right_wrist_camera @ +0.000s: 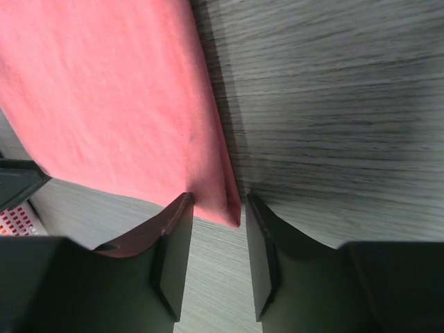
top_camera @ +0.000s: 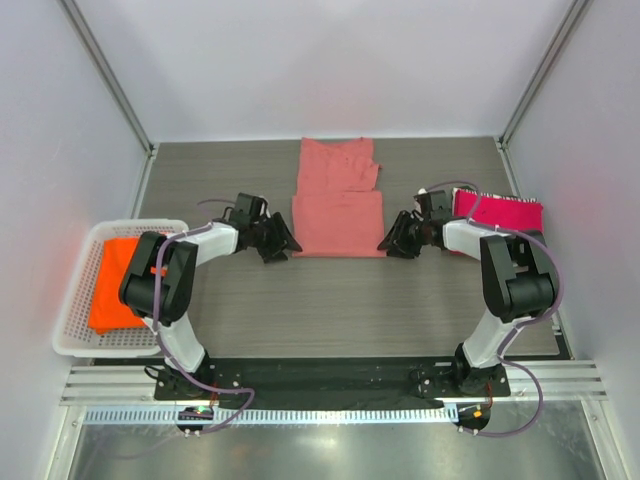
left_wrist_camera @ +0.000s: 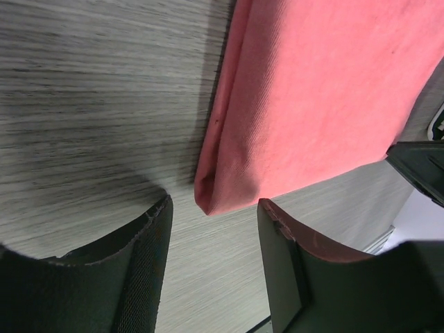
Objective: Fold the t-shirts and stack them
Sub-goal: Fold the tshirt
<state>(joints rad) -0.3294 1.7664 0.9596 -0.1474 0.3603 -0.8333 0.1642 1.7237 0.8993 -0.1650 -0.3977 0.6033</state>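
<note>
Jaws apart, my left gripper (left_wrist_camera: pixel 214 208) and right gripper (right_wrist_camera: pixel 218 202) straddle the near corners of the salmon-pink cloth t-shirt (top_camera: pixel 338 222); shallow pinches could drop layers.

We hold our left arm (top_camera: pixel 160 280) and right arm (top_camera: pixel 515 275) up from their bases at the near edge, each bent at the elbow so the forearms run low over the bench (top_camera: pixel 330 310) and point inward at each other. Our left hand (top_camera: pixel 280 240) sits left of centre, tips facing right, its fingers (left_wrist_camera: pixel 139 263) well apart. Our right hand (top_camera: pixel 393 240) mirrors it from the right, tips facing left, its fingers (right_wrist_camera: pixel 173 257) closer together with a gap between them.
</note>
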